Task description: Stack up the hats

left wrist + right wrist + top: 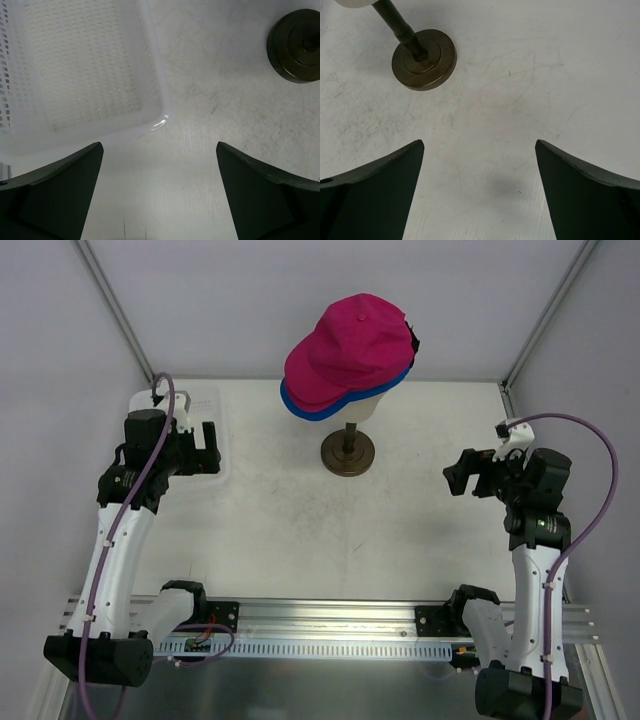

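Hats [350,355] stacked on the stand, top centre: soft, light, floppy; pinch at the brim. Left gripper [159,192] and right gripper [479,192] both released, empty.

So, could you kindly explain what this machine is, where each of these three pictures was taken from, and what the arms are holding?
These are two robot arms bolted to a table's near edge. The overhead picture shows both: the left gripper and the right gripper are open and hold nothing. Between them, a mannequin head on a dark stand wears a pink cap over a blue cap. The other pictures come from a camera on each wrist, looking down past the dark fingers. The left one shows a white perforated basket, with nothing visible inside.
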`<move>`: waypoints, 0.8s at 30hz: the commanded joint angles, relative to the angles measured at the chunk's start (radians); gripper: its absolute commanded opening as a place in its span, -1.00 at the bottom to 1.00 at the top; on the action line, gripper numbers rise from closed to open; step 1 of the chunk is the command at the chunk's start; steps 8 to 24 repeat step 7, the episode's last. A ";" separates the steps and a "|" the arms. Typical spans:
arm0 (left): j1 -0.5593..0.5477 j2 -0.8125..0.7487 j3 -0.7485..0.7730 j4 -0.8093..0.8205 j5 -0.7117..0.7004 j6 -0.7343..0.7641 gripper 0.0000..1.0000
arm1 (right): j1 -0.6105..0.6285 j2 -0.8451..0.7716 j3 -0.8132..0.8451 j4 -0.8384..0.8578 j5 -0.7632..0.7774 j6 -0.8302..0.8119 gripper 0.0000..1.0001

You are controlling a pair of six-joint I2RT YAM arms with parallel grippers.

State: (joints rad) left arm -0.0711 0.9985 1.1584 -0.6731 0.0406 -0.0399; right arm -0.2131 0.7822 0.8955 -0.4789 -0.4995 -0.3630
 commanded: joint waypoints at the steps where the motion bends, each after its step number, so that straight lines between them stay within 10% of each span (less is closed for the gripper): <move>1: 0.027 -0.035 0.015 -0.005 -0.048 0.008 0.97 | 0.030 -0.024 0.019 0.052 0.015 0.004 0.99; 24: 0.044 -0.058 0.035 -0.003 -0.103 0.008 0.97 | 0.122 -0.031 0.020 0.074 0.058 0.004 0.99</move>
